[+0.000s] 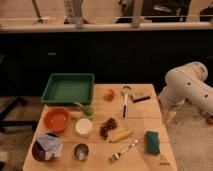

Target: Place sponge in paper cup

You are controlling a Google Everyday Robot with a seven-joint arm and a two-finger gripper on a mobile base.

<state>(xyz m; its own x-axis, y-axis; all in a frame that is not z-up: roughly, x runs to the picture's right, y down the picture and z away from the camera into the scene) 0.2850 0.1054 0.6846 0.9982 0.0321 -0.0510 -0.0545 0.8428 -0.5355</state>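
The dark teal-green sponge [152, 141] lies flat near the table's front right corner. The white paper cup [83, 127] stands upright left of the table's middle, next to the orange bowl [56, 119]. Its mouth faces up and looks empty. My white arm [187, 85] reaches in from the right, and its lower end with the gripper [168, 115] hangs beside the table's right edge. The gripper is behind and to the right of the sponge and holds nothing I can see.
A green tray [68, 88] sits at the back left. Between cup and sponge lie a dark red bunch [108, 127], a banana [120, 135] and a fork [123, 150]. A metal cup [81, 151] and a dark bowl with a crumpled bag [46, 146] stand in front.
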